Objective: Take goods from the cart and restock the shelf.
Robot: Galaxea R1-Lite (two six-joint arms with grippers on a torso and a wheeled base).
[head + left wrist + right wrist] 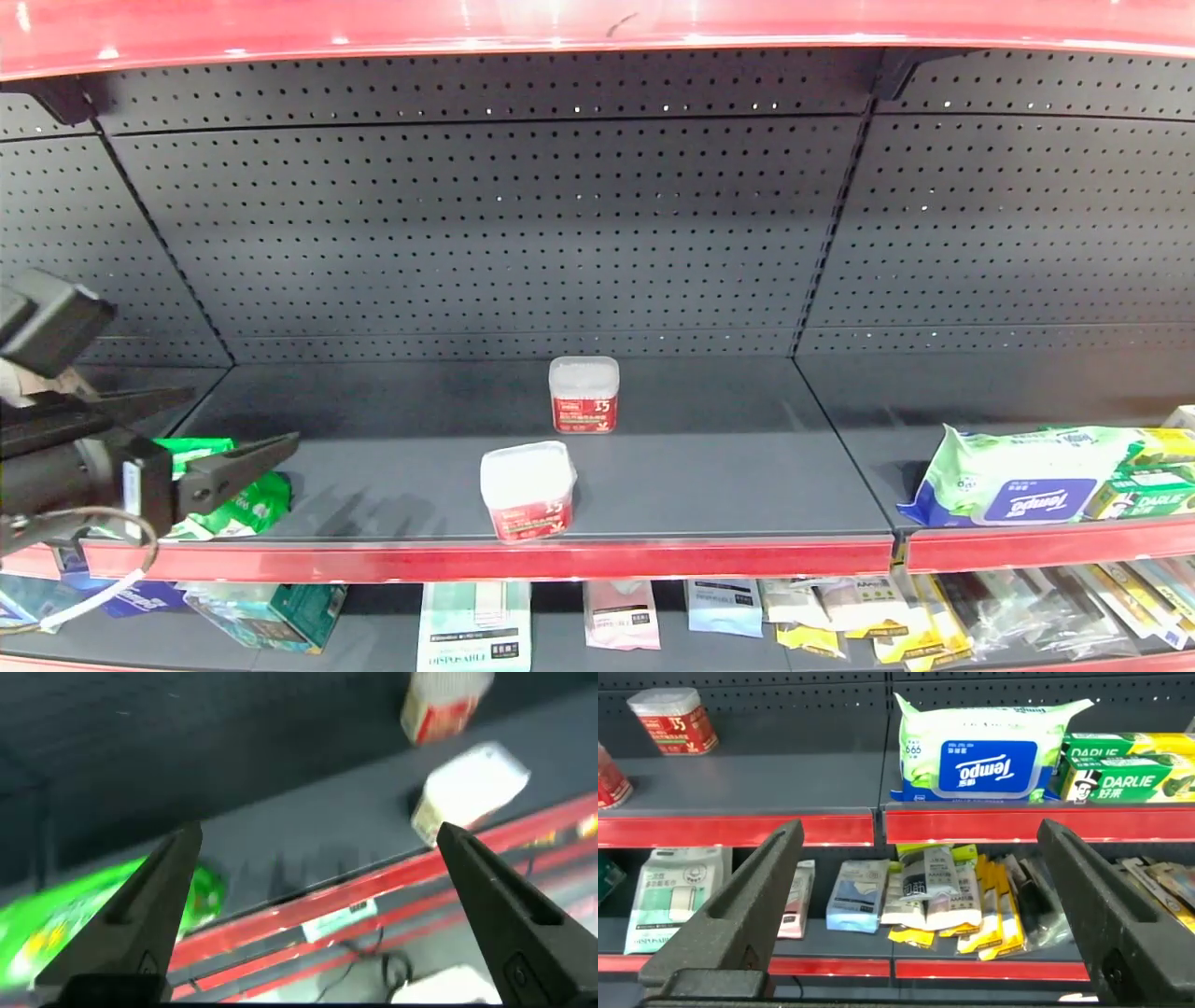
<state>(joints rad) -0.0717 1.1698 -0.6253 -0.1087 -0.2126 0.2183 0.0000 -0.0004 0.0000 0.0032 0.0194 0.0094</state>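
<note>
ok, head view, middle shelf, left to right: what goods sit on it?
green packet → front tub at the shelf edge → rear tub → wipes pack → green and yellow boxes

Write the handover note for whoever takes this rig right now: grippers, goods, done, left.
Left gripper: open, empty, hovering at the left end of the shelf, beside the green packet.
Right gripper: open, empty, facing the shelf front lower down.
Goods: back tub stands upright mid-shelf; front tub sits near the red edge and looks tilted. Wipes pack lies on the next bay to the right.
Done: two tubs are on the shelf.
Left: probably straighten the front tub, then fetch more from the cart.
</note>
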